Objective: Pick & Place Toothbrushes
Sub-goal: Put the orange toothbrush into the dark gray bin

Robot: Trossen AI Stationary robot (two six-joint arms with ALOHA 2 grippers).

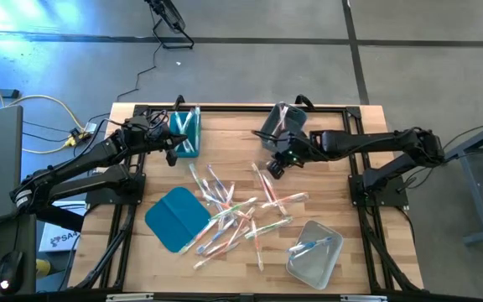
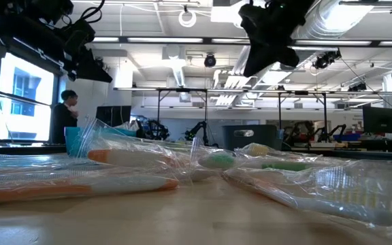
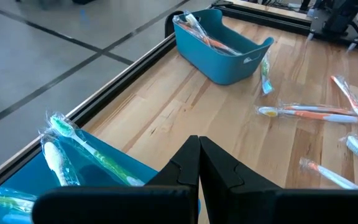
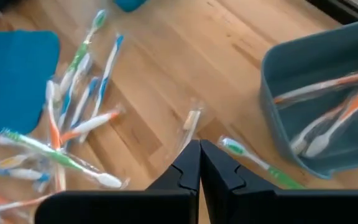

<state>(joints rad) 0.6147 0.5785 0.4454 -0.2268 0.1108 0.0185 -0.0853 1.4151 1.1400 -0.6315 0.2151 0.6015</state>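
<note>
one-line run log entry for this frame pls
left gripper: shut, empty, over teal bin | right gripper: shut, empty, beside grey bin | toothbrushes: mostly loose mid-table

Toothbrushes (image 1: 233,210) lie scattered over the middle of the bench (image 1: 342,168). A flat lid (image 1: 177,218) lies at their left. One bin (image 1: 186,132) sits near the rear-left corner, another (image 1: 282,126) at the rear edge, a third (image 1: 315,250) near the front-right corner, each holding toothbrushes.
</note>
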